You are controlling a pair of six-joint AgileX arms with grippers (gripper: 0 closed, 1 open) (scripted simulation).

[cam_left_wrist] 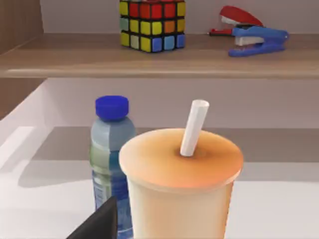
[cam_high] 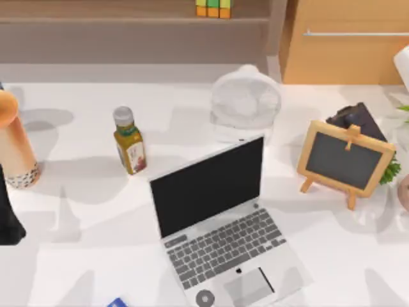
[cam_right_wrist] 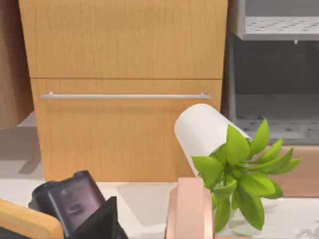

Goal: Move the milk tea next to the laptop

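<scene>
The milk tea [cam_high: 14, 144] stands at the table's far left, an orange-to-cream cup with dark pearls at its base. In the left wrist view the milk tea [cam_left_wrist: 179, 189] is close up, with its domed lid and white straw [cam_left_wrist: 193, 128]. My left gripper [cam_left_wrist: 169, 234] is open in front of the cup, still short of it and not yet around it. My left arm [cam_high: 7, 220] shows at the left edge. The silver-grey laptop [cam_high: 217, 217] lies open in the middle of the table. My right gripper is parked at the far right, open, one dark finger [cam_right_wrist: 97, 224] showing.
A yellow-green bottle [cam_high: 129, 142] stands between cup and laptop. A blue-capped bottle [cam_left_wrist: 110, 159] is just behind the cup. A white fan [cam_high: 245, 102] sits behind the laptop, a small chalkboard [cam_high: 345, 160] and plant [cam_right_wrist: 239, 174] at right. The shelf holds a puzzle cube [cam_left_wrist: 152, 25] and stapler [cam_left_wrist: 251, 32].
</scene>
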